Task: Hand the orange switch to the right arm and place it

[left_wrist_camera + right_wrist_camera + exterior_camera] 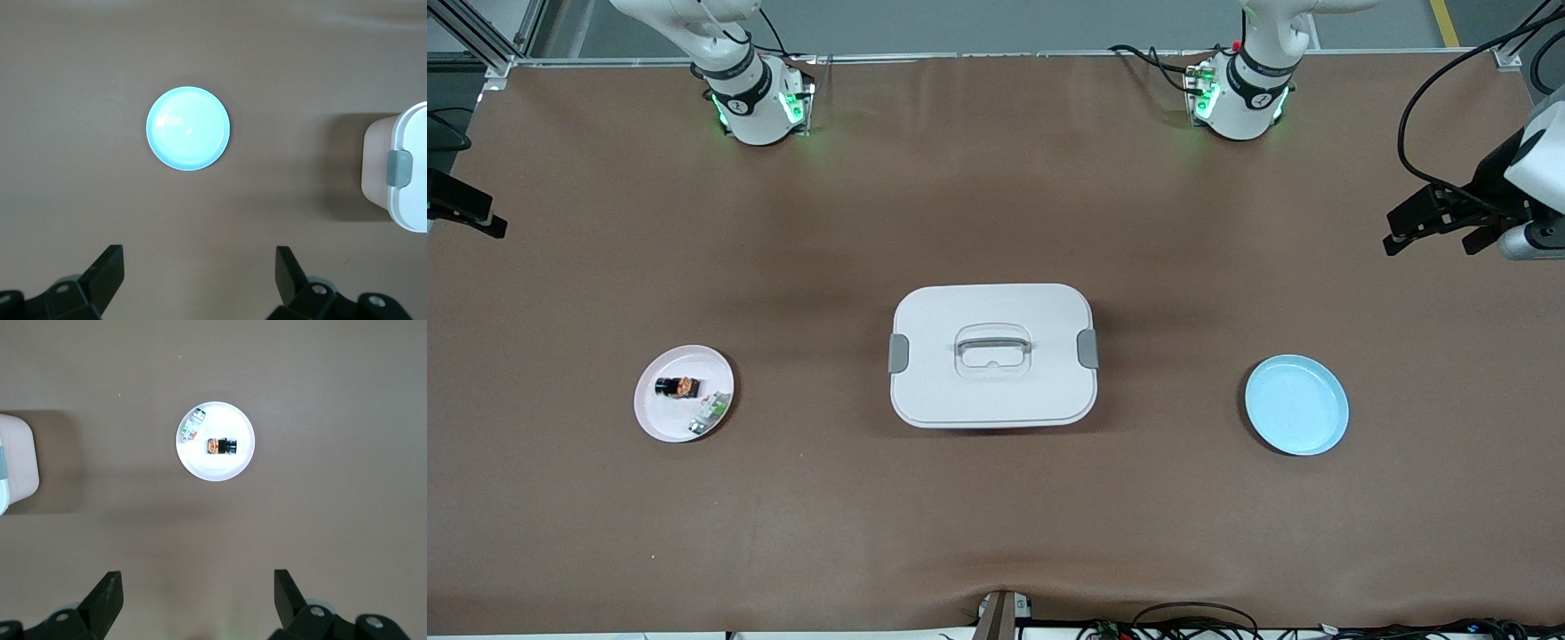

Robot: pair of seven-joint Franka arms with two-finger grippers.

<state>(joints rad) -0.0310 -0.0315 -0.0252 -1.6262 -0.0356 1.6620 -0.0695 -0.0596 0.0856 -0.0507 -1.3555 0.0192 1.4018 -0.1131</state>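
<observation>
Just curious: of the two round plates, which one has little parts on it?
The pink plate toward the right arm's end: it holds the orange switch and a white-and-green part. The blue plate is bare.

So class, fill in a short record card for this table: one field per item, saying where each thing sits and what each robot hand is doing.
orange switch: lying on the pink plate
white-and-green part: same plate, beside the switch, nearer the front camera
pink plate: toward the right arm's end of the table
white lidded box: mid-table, lid on
blue plate: toward the left arm's end, nothing on it
left hand: open, up over the table by the blue plate, waiting
right hand: open, up over the table by the pink plate
</observation>
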